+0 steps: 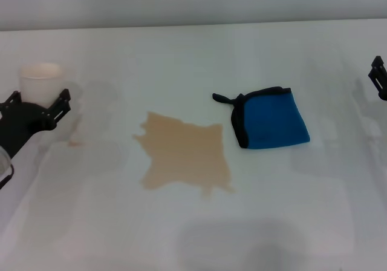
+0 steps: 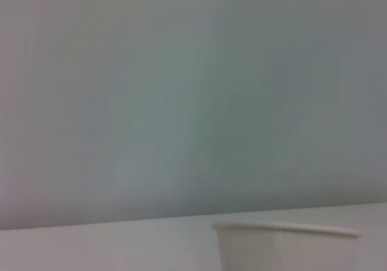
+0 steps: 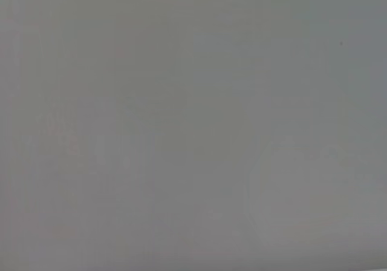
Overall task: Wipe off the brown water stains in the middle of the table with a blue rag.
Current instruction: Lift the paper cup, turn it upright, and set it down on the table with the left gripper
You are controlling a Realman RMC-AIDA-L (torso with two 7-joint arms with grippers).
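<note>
The brown water stains (image 1: 181, 153) lie as one tan puddle with jagged edges in the middle of the white table (image 1: 290, 210). The blue rag (image 1: 272, 118), folded, with black trim and a black loop, lies flat just right of the puddle, and no gripper touches it. My left gripper (image 1: 37, 100) is at the far left, closed around a white paper cup (image 1: 41, 80). My right gripper (image 1: 378, 77) shows only partly at the right edge, well clear of the rag. The right wrist view shows only blank grey.
The white paper cup is held upright at the back left; its rim also shows in the left wrist view (image 2: 284, 230). A small tan drip mark (image 1: 75, 143) lies on the table near the left gripper. A grey wall runs behind the table's far edge.
</note>
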